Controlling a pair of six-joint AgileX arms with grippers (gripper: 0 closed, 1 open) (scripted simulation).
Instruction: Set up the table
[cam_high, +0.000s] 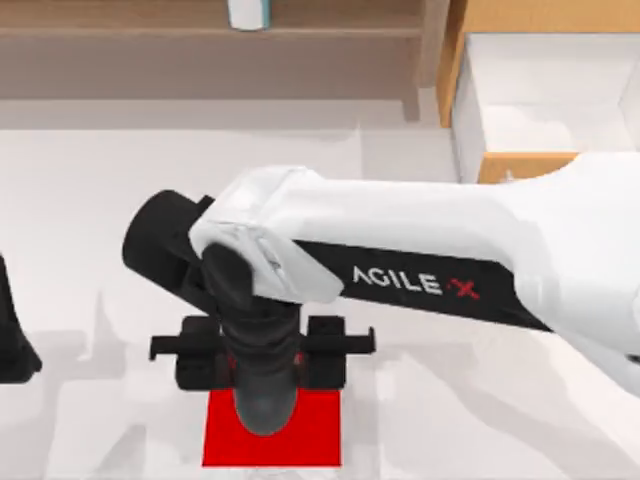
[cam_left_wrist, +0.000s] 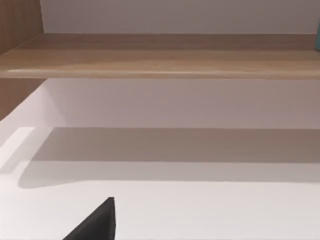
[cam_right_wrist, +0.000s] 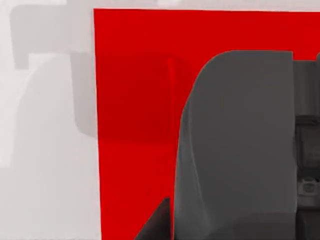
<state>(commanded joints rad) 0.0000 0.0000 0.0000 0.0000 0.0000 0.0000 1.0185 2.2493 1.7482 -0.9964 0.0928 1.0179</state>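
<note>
Over the red mat (cam_high: 315, 440) at the near middle of the white bench (cam_high: 90, 200), our right gripper (cam_high: 266, 400) holds a dark grey object (cam_right_wrist: 235, 150) in its fingers. We judge we should lower it straight, centred on the mat, before releasing. Our left gripper (cam_high: 15, 345) idles at the left edge; its fingers we cannot tell.
</note>
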